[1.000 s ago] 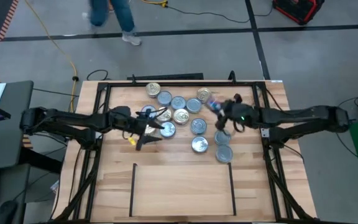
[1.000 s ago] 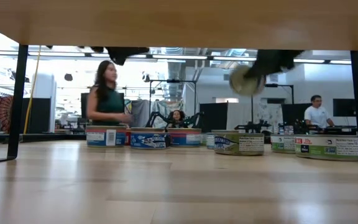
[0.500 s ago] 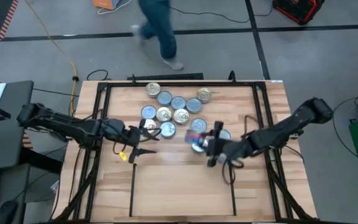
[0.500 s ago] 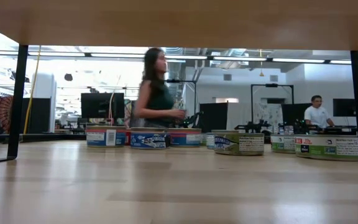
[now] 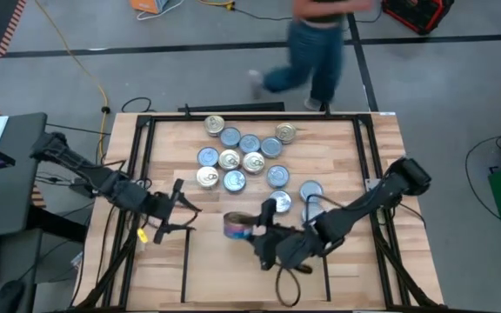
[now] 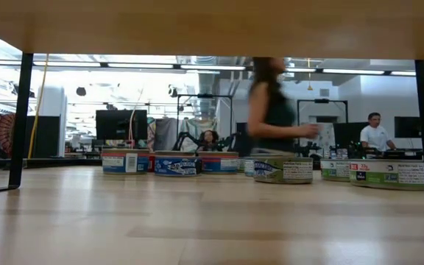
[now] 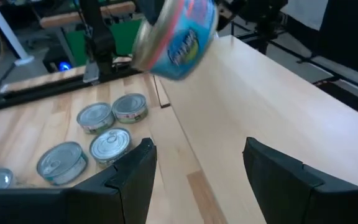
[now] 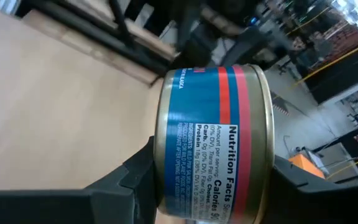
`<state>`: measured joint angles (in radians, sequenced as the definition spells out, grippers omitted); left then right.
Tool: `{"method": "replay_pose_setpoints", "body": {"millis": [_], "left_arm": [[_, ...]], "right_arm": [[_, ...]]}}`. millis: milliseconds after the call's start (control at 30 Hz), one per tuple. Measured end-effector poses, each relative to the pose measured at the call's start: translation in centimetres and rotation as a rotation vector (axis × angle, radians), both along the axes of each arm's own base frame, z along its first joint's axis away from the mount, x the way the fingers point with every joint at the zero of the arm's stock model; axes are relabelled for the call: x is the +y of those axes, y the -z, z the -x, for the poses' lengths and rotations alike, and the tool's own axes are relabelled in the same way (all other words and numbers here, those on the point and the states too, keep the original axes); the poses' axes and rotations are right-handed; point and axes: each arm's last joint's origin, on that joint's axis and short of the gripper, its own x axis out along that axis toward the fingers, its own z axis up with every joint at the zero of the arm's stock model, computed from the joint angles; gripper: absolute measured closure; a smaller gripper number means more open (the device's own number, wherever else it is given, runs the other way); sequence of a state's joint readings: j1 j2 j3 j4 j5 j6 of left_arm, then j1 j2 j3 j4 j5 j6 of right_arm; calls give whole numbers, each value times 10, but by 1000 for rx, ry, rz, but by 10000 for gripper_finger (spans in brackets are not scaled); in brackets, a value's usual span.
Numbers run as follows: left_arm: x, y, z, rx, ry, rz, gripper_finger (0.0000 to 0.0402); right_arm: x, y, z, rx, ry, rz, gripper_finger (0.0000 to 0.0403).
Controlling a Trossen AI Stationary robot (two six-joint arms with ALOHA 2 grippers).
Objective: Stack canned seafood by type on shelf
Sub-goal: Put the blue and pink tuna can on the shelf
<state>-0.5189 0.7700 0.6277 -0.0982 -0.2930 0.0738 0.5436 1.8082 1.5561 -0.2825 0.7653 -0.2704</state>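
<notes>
In the high view the right gripper [image 5: 249, 231] is low in the middle of the frame, over the upper part of the shelf [image 5: 233, 269], the patch of light planks between thin black lines. Its jaws are closed on the flat sides of one tin [image 5: 237, 227] with a blue and red label. The right wrist view shows this held tin [image 8: 215, 144] on its edge between the two dark fingers [image 8: 124, 183], with the nutrition text readable on its side and a gold-coloured rim. In the left wrist view the same tin [image 7: 178, 34] is at the upper middle of the frame, above the bare wood.

The left gripper [image 5: 181, 209] is at the left of the middle, just outside the left black line of the shelf. Its jaws stand apart and hold nothing; the left wrist view shows only wood between them.

The other cans of seafood [image 5: 242, 156] lie in a loose group in the upper middle of the worktop [image 5: 163, 148], some with gold tops and some with silver tops. Two more silver tins [image 5: 311, 191] are to the right of the group, near the right arm.

A person [image 5: 316, 43] is on the floor at the top of the high view, behind the worktop
</notes>
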Motion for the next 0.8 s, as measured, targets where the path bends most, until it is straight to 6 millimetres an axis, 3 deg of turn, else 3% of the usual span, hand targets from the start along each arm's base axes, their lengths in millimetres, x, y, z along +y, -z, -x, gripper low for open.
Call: {"method": "replay_pose_setpoints", "body": {"millis": [200, 433, 800], "left_arm": [[-15, 0, 9, -21, 52, -70, 170], [-27, -1, 17, -15, 195, -24, 170], [-34, -14, 27, -46, 270, 229, 170]], "right_arm": [[30, 16, -24, 74, -25, 27, 189], [56, 26, -38, 79, -72, 65, 188], [65, 42, -45, 106, -88, 128, 176]]}}
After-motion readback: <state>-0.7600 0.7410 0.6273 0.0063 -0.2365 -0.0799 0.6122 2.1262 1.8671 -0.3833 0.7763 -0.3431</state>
